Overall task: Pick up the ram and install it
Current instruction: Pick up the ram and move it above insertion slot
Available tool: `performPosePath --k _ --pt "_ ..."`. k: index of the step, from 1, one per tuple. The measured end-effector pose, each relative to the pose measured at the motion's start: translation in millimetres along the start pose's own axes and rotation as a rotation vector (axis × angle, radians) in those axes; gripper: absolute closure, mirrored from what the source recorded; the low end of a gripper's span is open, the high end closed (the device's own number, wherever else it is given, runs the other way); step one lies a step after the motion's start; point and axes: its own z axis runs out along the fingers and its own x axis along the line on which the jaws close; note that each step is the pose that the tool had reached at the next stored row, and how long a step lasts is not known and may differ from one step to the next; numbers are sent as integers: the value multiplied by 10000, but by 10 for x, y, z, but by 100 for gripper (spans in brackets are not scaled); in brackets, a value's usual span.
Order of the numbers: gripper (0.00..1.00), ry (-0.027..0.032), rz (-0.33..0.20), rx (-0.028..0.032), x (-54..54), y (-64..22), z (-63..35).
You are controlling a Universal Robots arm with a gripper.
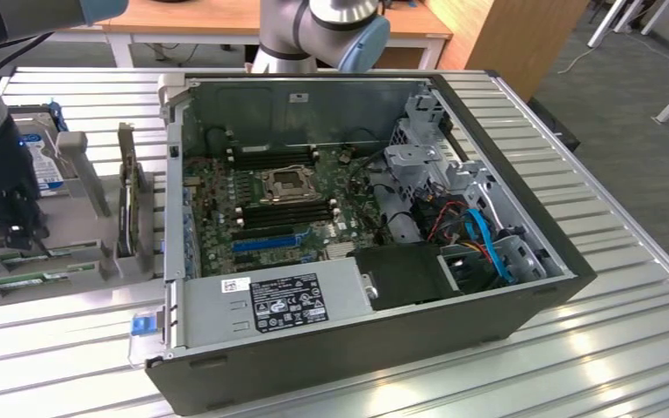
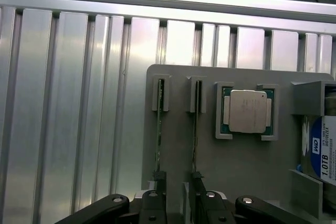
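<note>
Claw (image 2: 177, 205) partly open, empty, low over gray holder (image 2: 178, 129), 2 ram sticks (image 2: 159, 135) on edge in it, processor (image 2: 247, 111) beside them

ribbed metal table (image 1: 625, 348) | wooden desk (image 1: 195, 16) behind | grey floor (image 1: 637, 148)

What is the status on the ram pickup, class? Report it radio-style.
Hand open, over the grey tray. Two ram sticks standing on edge in their slots, neither gripped. Nothing between hand and sticks.
</note>
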Motion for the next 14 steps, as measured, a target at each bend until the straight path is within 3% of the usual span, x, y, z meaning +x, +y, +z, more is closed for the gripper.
performPosePath --k 14 --pt "69 -1 0 0 132 9 -3"
